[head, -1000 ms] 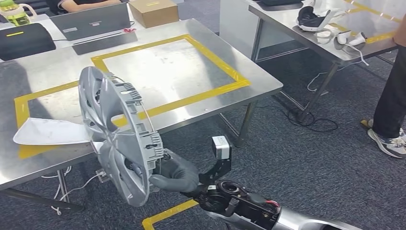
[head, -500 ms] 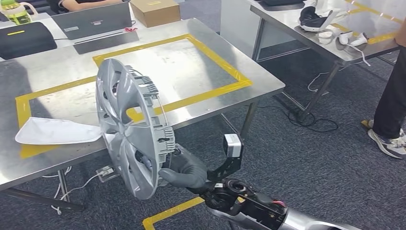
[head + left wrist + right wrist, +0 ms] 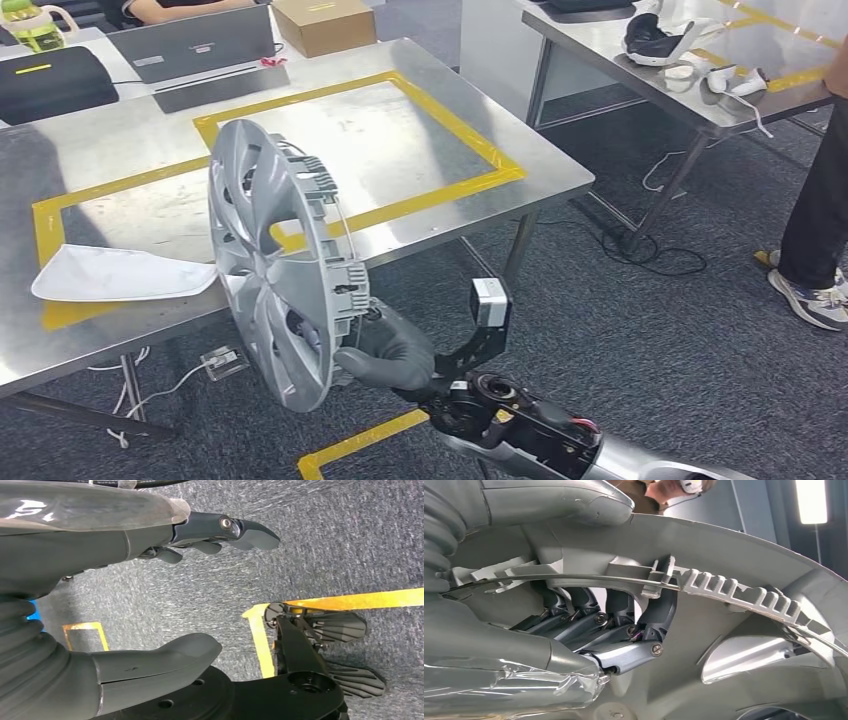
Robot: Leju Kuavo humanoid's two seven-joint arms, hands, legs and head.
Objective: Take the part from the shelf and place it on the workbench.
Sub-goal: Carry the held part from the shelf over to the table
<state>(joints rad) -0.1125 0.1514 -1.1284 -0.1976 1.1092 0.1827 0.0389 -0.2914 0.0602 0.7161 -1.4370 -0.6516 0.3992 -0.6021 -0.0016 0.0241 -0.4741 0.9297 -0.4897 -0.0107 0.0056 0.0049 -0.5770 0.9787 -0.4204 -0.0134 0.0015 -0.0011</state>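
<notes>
Found the wheel cover (image 3: 285,270) standing on edge at centre-left of the head view, off the shelf and not yet set down, its top half overlapping the near edge of the workbench (image 3: 430,120) and its bottom half hanging in front of the carpet below. Clamped at the lower rim by the right hand (image 3: 390,355), reaching in from the lower right. In the right wrist view, saw the dark fingers (image 3: 624,625) hooked through an opening in the cover's ribbed back, behind the wire ring, with the thumb pressed over the rim: a firm grasp on the part. Placed the cover up and to the left of that hand, disc close to vertical, styled face toward the left of the frame, clipped back toward the right. Judged the yellow tape square (image 3: 450,135) on the bench as the likely target, further up the frame than the cover. Judged that the coming move would need a lift over the table edge, then a tilt to lay the disc flat. Noted a white sheet part (image 3: 120,275) on the bench just left of the cover, a possible snag. Of the 2 hands, only the right was near; left hand (image 3: 90,545) hung over the carpet, fingers apart, grasping nothing.
</notes>
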